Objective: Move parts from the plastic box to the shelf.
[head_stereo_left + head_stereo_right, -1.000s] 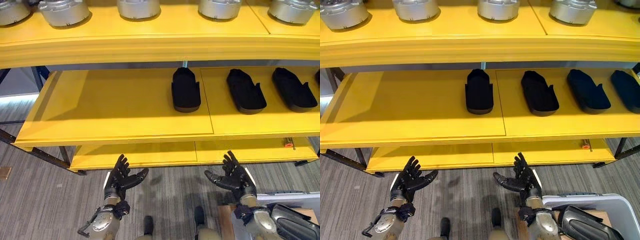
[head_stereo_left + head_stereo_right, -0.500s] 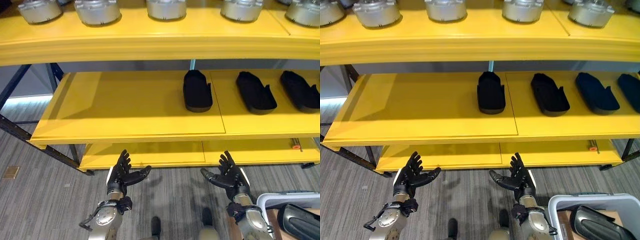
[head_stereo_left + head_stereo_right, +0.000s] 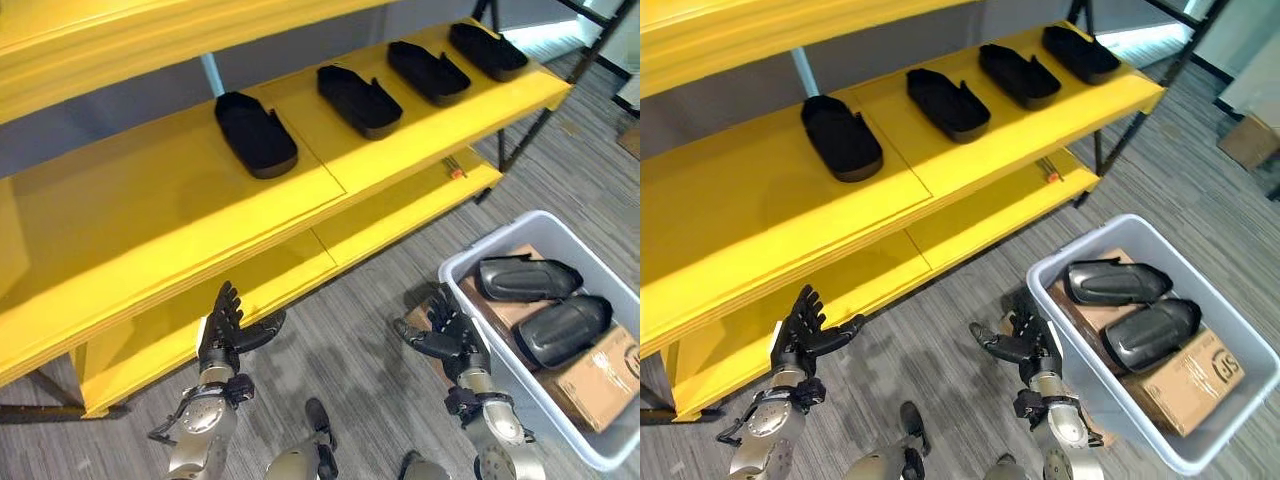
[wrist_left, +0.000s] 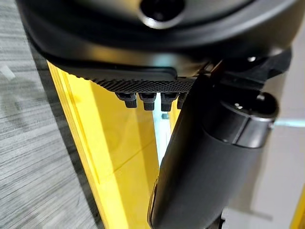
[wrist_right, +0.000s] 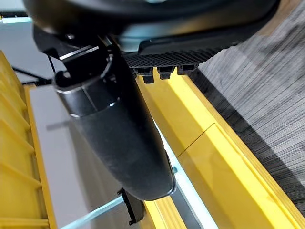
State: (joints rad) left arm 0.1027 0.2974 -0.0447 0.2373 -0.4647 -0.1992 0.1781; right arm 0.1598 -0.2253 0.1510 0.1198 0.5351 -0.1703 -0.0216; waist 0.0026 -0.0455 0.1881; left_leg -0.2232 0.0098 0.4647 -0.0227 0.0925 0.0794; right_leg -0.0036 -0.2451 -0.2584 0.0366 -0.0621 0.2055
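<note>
Beside the plastic box (image 3: 560, 420), right hand (image 3: 447, 335) apparently empty.

You are looking down at a grey, finely striped carpet floor (image 3: 370, 360) that runs under and in front of a yellow multi-tier rack with dark metal legs (image 3: 150, 210). Take that rack as your landmark. Behind its middle tier you see a plain grey wall (image 3: 150, 95), with a thin pale upright post (image 3: 211, 75) crossing it. At the rack's far end, black diagonal metal braces (image 3: 1130, 110) drop to the carpet. Just beyond that end, a bright bluish-white strip of light (image 3: 1140, 40) lies along the floor. Further out from the same end, a brown cardboard carton (image 3: 1245, 140) sits on the carpet.
</note>
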